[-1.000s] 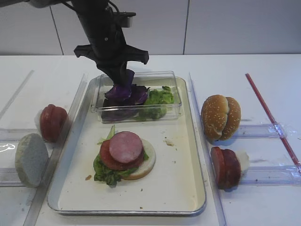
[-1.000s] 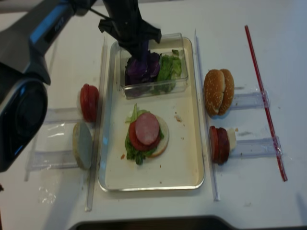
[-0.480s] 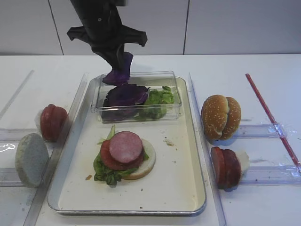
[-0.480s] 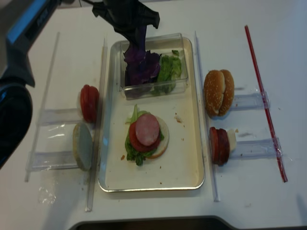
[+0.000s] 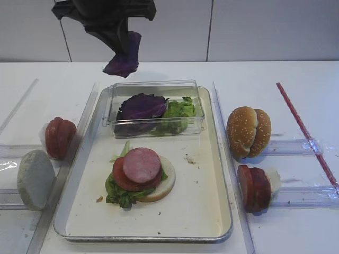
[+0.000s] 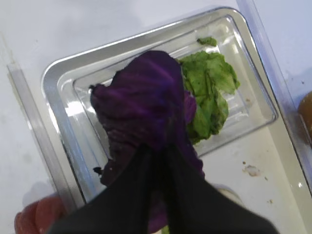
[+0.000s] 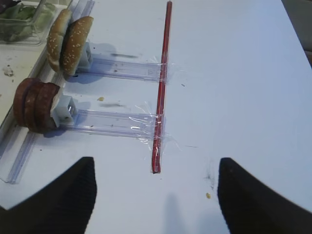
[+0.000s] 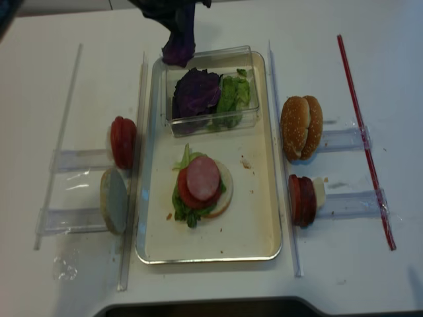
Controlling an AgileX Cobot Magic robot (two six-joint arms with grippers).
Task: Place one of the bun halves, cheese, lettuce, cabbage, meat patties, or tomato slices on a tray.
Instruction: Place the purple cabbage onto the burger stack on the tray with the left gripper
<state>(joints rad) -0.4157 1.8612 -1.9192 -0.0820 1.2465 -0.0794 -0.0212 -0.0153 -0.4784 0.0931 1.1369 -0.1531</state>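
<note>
High above the back of the tray point(image 5: 196, 196), my left gripper point(image 5: 121, 39) is shut on a dark purple cabbage leaf point(image 5: 124, 59), which hangs below the fingers. From the left wrist the leaf point(image 6: 146, 105) droops over the clear box point(image 6: 234, 122) from the pinched fingertips point(image 6: 157, 152). More cabbage point(image 5: 140, 106) and lettuce point(image 5: 180, 108) lie in that box. On the tray sits a bun half stacked with lettuce, tomato and a meat patty point(image 5: 141, 165). My right gripper point(image 7: 156, 195) is open over bare table, holding nothing.
Right of the tray, bun halves point(image 5: 249, 131) and red slices point(image 5: 254, 188) stand on edge in clear holders, beside a red strip point(image 5: 304, 132). Left of the tray stand more red slices point(image 5: 58, 136) and a pale round half point(image 5: 34, 179).
My left gripper has risen out of the clear box with the cabbage leaf and drifted slightly left. The leaf now hangs clear of the box.
</note>
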